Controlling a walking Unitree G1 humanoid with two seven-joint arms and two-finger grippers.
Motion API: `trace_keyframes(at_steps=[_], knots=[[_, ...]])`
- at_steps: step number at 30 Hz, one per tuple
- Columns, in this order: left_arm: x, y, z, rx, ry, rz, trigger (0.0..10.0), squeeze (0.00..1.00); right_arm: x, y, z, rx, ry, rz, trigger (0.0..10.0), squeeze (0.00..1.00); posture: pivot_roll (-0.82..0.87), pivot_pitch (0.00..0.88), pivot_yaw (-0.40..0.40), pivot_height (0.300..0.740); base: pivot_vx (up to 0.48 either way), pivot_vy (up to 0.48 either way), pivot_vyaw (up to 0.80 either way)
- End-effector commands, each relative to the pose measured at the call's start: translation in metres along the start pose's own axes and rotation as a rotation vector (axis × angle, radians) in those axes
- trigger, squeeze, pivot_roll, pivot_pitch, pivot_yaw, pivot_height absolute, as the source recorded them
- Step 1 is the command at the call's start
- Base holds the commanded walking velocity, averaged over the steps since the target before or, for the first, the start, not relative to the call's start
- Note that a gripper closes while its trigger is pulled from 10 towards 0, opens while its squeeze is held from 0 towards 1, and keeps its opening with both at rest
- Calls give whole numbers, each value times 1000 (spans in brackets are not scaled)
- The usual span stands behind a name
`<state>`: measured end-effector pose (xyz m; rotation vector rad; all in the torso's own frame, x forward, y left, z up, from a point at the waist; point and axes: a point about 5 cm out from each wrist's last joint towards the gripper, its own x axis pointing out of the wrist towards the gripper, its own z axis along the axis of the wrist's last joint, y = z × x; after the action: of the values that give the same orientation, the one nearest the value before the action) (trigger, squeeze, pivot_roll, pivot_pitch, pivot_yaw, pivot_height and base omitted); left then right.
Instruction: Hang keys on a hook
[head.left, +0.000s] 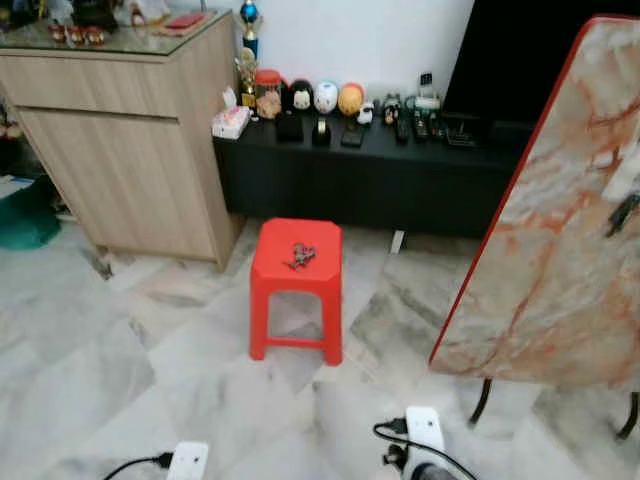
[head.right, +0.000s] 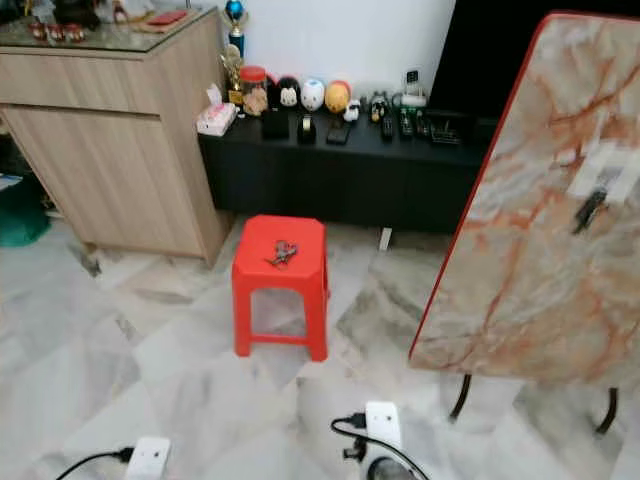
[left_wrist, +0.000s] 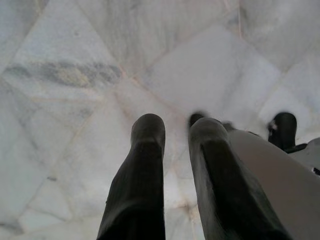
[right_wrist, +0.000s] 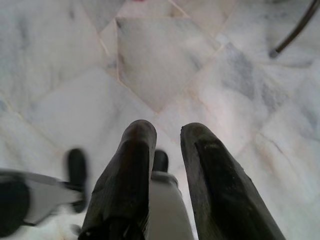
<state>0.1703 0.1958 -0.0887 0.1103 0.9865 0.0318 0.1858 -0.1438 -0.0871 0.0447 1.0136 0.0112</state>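
The keys lie in a loose bunch atop the red stool; both arms hang idle, left end effector and right end effector slightly parted, empty; the bunch could slide off the slick plastic if nudged in the grasp.

Keys atop red stool
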Motion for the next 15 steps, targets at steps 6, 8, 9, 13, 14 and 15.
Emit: trace_keyframes(at_steps=[6,8,9,13,14,15], knots=[[-1,6,-4,22,17,14,10000,0,1,7,7,-5,-25,18,10000,0,-8,0,-56,740,0,386,0],[-1,6,-4,18,16,14,10000,0,1,6,7,-14,-24,18,10000,0,-8,0,-59,740,0,382,0],[-1,6,-5,17,17,15,10000,0,1,5,7,-14,-23,18,10000,0,-8,0,-59,740,0,382,0],[-1,6,-4,21,10,15,10000,0,1,5,7,-11,-25,15,10000,0,-9,0,-58,740,0,177,0],[-1,6,-4,22,10,15,10000,0,1,5,7,-11,-25,15,10000,0,-9,0,-58,740,0,0,0],[-1,5,-4,26,11,14,10000,0,1,5,7,-10,-25,14,10000,0,-8,0,-58,740,0,0,0]])
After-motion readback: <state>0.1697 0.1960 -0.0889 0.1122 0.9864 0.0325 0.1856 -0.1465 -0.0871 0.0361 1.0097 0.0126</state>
